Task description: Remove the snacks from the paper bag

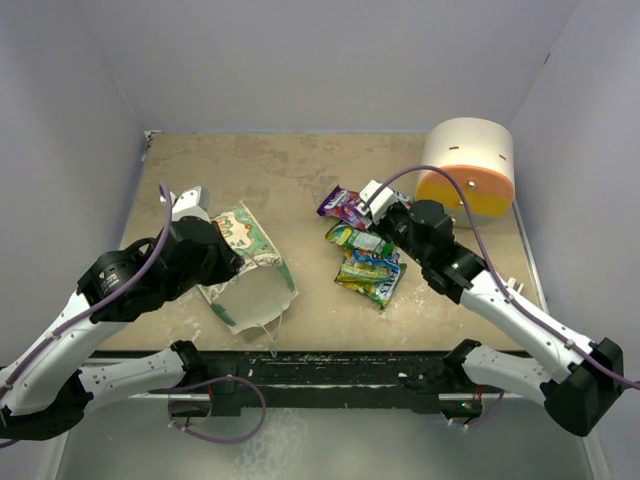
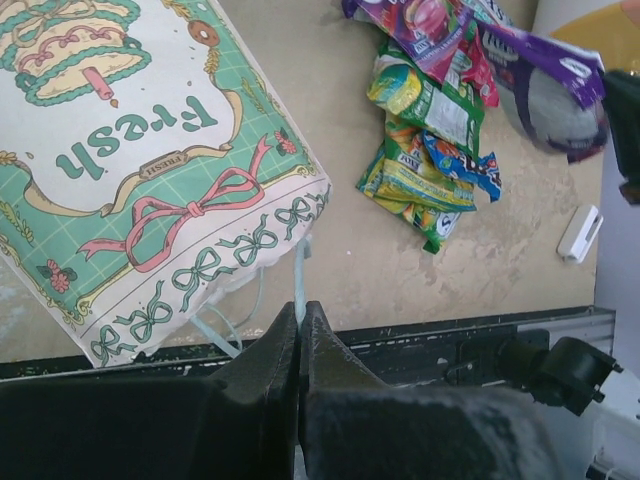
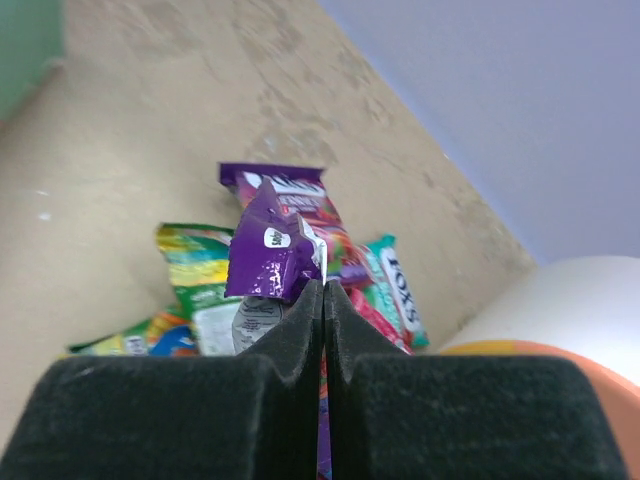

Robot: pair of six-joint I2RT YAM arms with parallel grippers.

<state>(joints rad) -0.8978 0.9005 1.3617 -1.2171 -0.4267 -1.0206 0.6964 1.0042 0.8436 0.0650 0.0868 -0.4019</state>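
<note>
The mint-green paper bag (image 1: pixel 248 262) lies on its side at the left, patterned face (image 2: pixel 150 170) up, its white-lined mouth (image 1: pixel 255 300) toward the front edge. My left gripper (image 2: pixel 300 305) is shut on one thin string handle (image 2: pixel 299 265) just past the bag's lower corner. Several snacks (image 1: pixel 366 262) lie in a heap right of centre: yellow-green (image 2: pixel 425 180), pink-red and teal (image 3: pixel 395 290) packets. My right gripper (image 3: pixel 324 285) hangs over that heap, shut on the edge of a purple packet (image 3: pixel 270 245). Another purple packet (image 3: pixel 285 190) lies behind it.
A cream, orange and yellow cylinder (image 1: pixel 467 165) stands at the back right, close behind the right arm. A small white block (image 2: pixel 580 233) lies near the front right edge. A black rail (image 1: pixel 320 365) runs along the table's near edge. Grey walls close in the table on three sides.
</note>
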